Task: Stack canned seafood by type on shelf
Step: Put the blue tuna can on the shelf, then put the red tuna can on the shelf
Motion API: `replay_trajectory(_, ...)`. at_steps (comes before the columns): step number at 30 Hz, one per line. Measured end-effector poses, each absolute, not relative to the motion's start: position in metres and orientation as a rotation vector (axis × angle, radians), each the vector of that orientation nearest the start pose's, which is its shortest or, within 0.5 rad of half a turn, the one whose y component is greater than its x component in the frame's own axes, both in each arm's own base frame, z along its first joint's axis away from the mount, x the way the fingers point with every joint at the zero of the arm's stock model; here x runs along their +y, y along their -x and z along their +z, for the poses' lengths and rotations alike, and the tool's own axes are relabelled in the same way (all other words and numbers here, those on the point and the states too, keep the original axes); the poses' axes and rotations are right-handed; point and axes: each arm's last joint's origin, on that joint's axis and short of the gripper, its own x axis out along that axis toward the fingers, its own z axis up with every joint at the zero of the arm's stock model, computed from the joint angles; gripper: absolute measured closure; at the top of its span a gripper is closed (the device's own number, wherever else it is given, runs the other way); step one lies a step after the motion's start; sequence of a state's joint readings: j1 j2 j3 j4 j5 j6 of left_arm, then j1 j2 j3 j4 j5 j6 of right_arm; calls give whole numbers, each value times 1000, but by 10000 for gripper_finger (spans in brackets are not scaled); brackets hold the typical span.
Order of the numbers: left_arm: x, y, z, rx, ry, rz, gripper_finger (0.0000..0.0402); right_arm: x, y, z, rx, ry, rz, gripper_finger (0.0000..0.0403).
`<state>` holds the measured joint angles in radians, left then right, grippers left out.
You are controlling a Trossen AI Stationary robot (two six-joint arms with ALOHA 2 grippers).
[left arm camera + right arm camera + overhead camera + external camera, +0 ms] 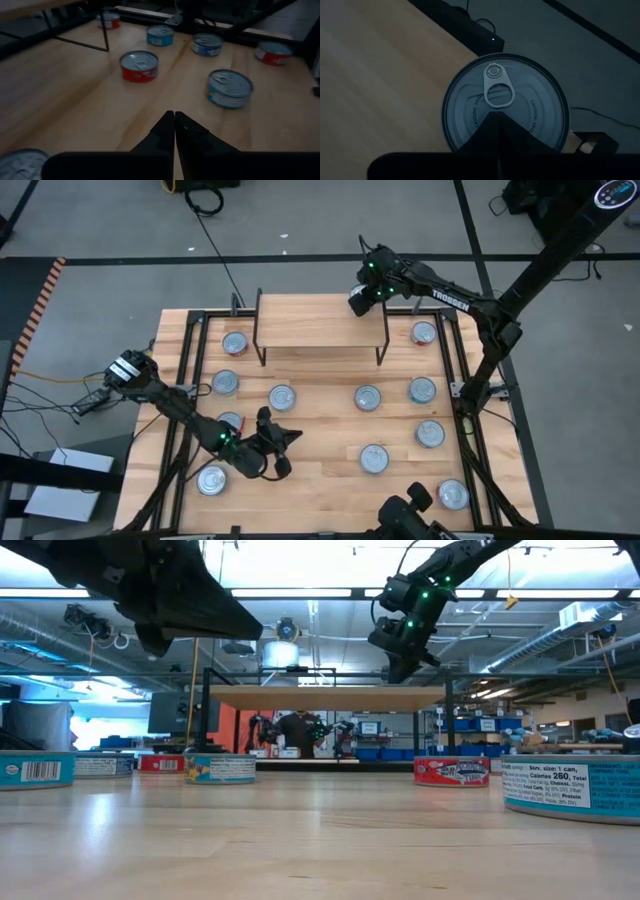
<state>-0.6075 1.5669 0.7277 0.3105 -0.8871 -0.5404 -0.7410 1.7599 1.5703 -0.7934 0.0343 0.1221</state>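
The shelf [310, 325] stands on black legs at the table's far middle. My right gripper [356, 302] is shut above the shelf's far right corner. In the right wrist view its fingertips [496, 117] point down over a silver-lidded can [505, 100] that sits at the edge of the shelf's top [380, 75]. My left gripper [290, 436] is shut and empty, above the table's near left. Ahead of it lie a red can [139, 66] and a blue can [230, 88]. Several more cans [368, 397] rest flat on the table. My right gripper's shut fingertips [490, 125] come slanting down from above over the can lid's near part [496, 107], just below the pull ring. I cannot tell whether they touch the lid. The can stands upright on the shelf.
Cans line the table's right side [423, 391] and left side [225, 383], and one [423, 332] sits by the shelf's right legs. A black frame [465, 380] runs along the table's edges. Bare wood lies under the shelf and at the table's middle.
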Motion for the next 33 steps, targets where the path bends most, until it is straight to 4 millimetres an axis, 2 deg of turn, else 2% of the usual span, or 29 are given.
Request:
replay_trajectory(5, -154, -261, 183, 289, 194, 356, 382, -240, -276, 307, 900, -400, -730, 394)
replay_trajectory(9, -152, -263, 182, 325, 49, 332, 382, -217, -278, 326, 868, -345, -659, 392)
replay_trajectory(13, -146, -265, 185, 339, -19, 324, 385, -186, -289, 336, 846, -345, -491, 385)
replay_trajectory(17, -137, -263, 193, 373, -38, 289, 397, -145, -301, 343, 878, -239, -346, 394)
replay_trajectory(22, -124, -252, 206, 442, -57, 271, 399, -97, -309, 340, 867, -89, -323, 397)
replay_trajectory(25, -117, -242, 215, 487, -57, 221, 399, -72, -308, 332, 831, -49, -299, 399)
replay_trajectory(30, -108, -228, 226, 571, -28, 116, 400, -34, -299, 312, 730, -53, -251, 400)
replay_trajectory(33, -104, -225, 226, 611, 1, 106, 400, -14, -291, 292, 710, -79, -238, 400)
